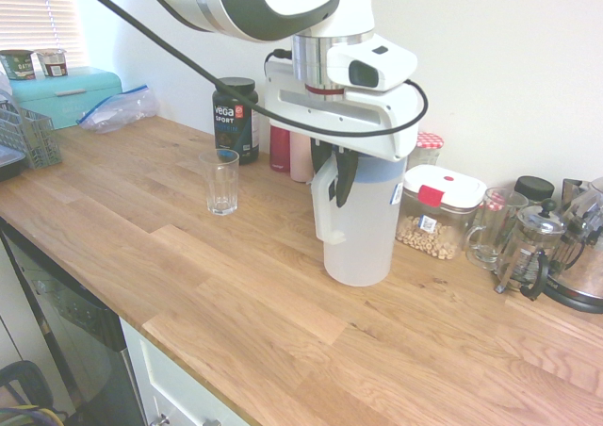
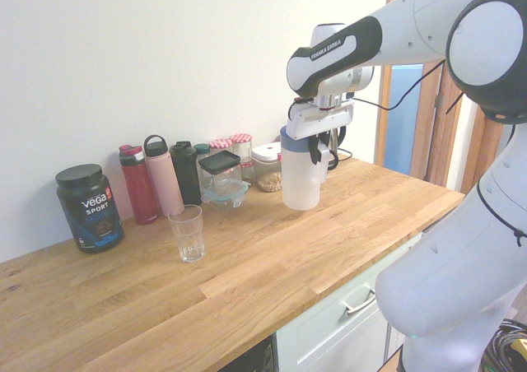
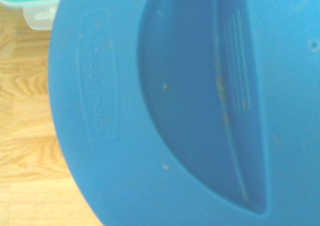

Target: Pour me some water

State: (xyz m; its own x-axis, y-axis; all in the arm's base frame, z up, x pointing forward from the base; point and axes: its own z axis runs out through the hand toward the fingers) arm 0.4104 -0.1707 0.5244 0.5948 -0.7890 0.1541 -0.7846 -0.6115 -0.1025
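In the first exterior view, the glass is seen left of the jug; the tub is placed behind the glass; the glass and the tub are borne on the counter

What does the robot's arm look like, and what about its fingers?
The arm is shiny white with rounded joints, dark grey bands and "FRANKA EMIKA" written on it. A black cable loops around its white hand. Its two fingers are black and narrow toward the tips.

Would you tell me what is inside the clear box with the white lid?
The clear box holds small, pale, ring-shaped pieces near its bottom. Its left side is beside the jug, but the pieces there can be seen.
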